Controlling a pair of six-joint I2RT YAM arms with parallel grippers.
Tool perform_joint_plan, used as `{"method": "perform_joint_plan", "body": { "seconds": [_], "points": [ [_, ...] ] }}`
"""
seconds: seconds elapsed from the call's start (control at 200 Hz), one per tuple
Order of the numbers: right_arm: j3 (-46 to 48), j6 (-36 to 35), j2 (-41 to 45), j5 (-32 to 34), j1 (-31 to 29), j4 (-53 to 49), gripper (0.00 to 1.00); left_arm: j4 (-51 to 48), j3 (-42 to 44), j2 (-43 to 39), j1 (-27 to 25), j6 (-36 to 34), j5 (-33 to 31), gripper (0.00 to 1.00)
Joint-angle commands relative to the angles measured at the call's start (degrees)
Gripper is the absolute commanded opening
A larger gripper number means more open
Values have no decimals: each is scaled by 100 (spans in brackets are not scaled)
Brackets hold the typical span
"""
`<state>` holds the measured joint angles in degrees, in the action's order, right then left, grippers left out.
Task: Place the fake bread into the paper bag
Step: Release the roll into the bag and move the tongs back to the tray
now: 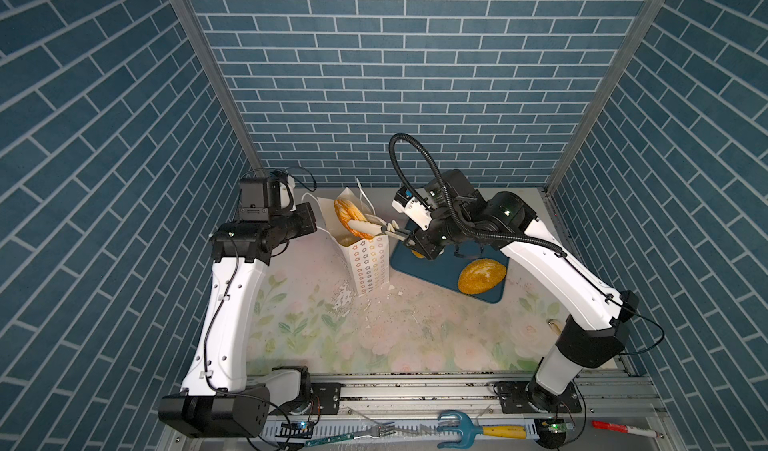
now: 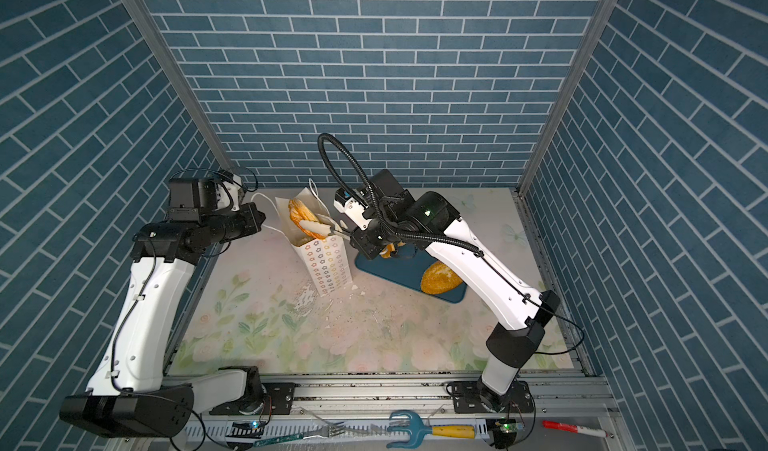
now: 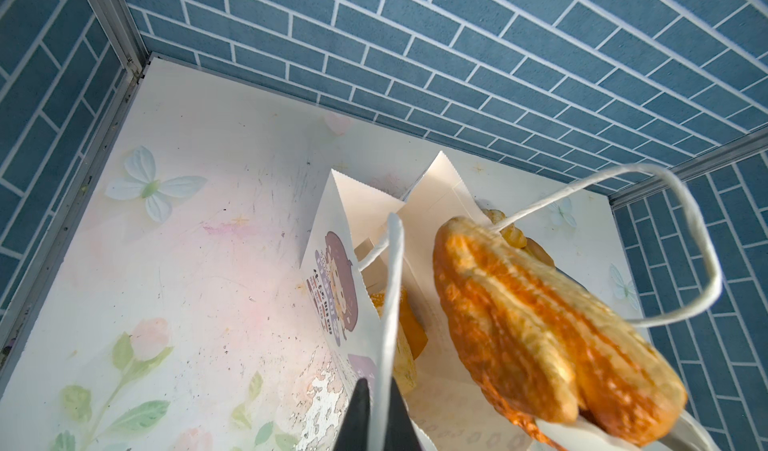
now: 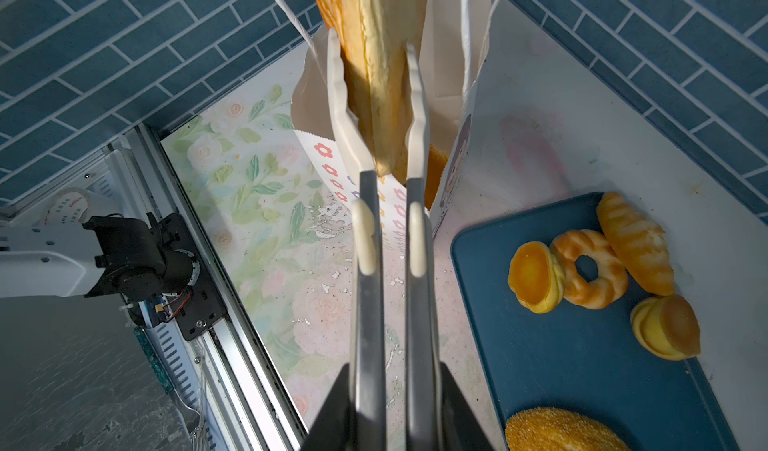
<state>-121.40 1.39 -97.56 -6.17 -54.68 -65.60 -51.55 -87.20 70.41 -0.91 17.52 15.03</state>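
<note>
The white paper bag [image 1: 370,262] [image 2: 328,270] stands open at mid-table. My left gripper [image 1: 316,223] [image 3: 380,390] is shut on its cord handle [image 3: 392,282], beside the bag's mouth. My right gripper [image 1: 409,237] [image 4: 392,382] holds white-tipped tongs [image 4: 370,303]. The tongs pinch a flat golden bread piece [image 1: 347,216] [image 3: 540,324] [image 4: 374,54] at the bag's mouth. More fake bread lies on the blue tray [image 1: 440,274] [image 4: 582,365]: a seeded loaf [image 1: 482,276] [image 4: 557,430], a croissant [image 4: 636,241], a ring [image 4: 590,268] and two buns [image 4: 536,276]. Orange pieces show inside the bag.
White flakes [image 1: 365,303] litter the floral mat in front of the bag. A fork [image 1: 374,430], a blue hand rake [image 1: 457,428] and a red marker [image 1: 619,428] lie on the front rail. Brick-patterned walls close in three sides.
</note>
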Motion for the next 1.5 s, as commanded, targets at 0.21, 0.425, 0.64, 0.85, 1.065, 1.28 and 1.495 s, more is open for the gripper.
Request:
{"method": "perform_joint_plan", "body": {
  "seconds": [0.21, 0.425, 0.64, 0.85, 1.065, 1.28, 1.495],
  "points": [
    [-764, -156, -329, 238, 10, -173, 34, -13, -188, 115, 29, -42, 75, 10],
    [-1061, -230, -162, 477, 11, -14, 30, -29, -220, 140, 25, -61, 62, 10],
    [-1239, -480, 324, 1057, 16, 59, 29, -31, -224, 158, 29, -64, 53, 10],
    [-580, -475, 977, 1517, 571, 70, 30, -56, -246, 135, 29, -71, 43, 10],
    [950, -126, 1590, 1250, 1421, 283, 30, -93, -312, 118, 27, -68, 34, 10],
    [2152, 228, 1327, 174, 2082, 486, 31, -92, -349, 158, 29, -62, 41, 10],
    [2586, 321, 632, -365, 2319, 680, 32, -133, -325, 140, 26, -78, 27, 10]
  ]
}}
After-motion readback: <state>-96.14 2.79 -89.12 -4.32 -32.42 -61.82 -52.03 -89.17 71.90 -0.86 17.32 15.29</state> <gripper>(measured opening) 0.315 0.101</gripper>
